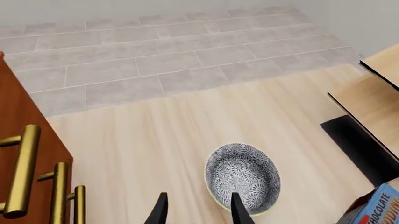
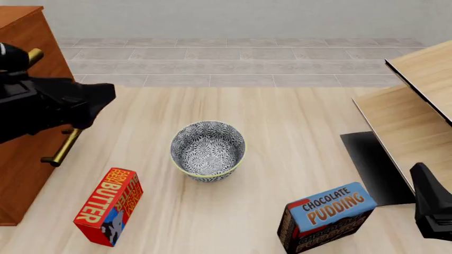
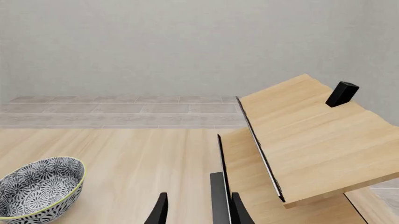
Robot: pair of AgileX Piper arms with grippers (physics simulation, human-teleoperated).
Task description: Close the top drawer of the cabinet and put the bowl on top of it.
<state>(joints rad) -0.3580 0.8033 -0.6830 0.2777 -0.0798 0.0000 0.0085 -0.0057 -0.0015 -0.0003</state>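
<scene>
Counter (image 2: 297, 121) of pale wood is carrying everything we are seeing, and it is stretching from the near edge to a grey tiled strip at the far side. We are finding the cabinet (image 2: 21, 132) standing at the far left, reddish-brown, with brass bar handles (image 1: 22, 170) showing on its front; from these views we can tell that the top drawer (image 2: 25, 58) is shut. Pale light-wood furniture (image 2: 416, 106) is sitting along the right side. The left arm (image 2: 42, 103) is hanging in front of the cabinet, and its left end effector (image 1: 198, 207) is showing two dark fingertips apart, holding nothing, to the left of the bowl (image 2: 207, 151). The bowl is resting upright on the counter near the middle, well apart from the cabinet. A chocolate pudding box (image 2: 328, 217) is standing near right, and a red butter box (image 2: 109, 206) is lying near left. The right end effector (image 3: 198, 207) is waiting at the near right, fingertips apart and empty.
</scene>
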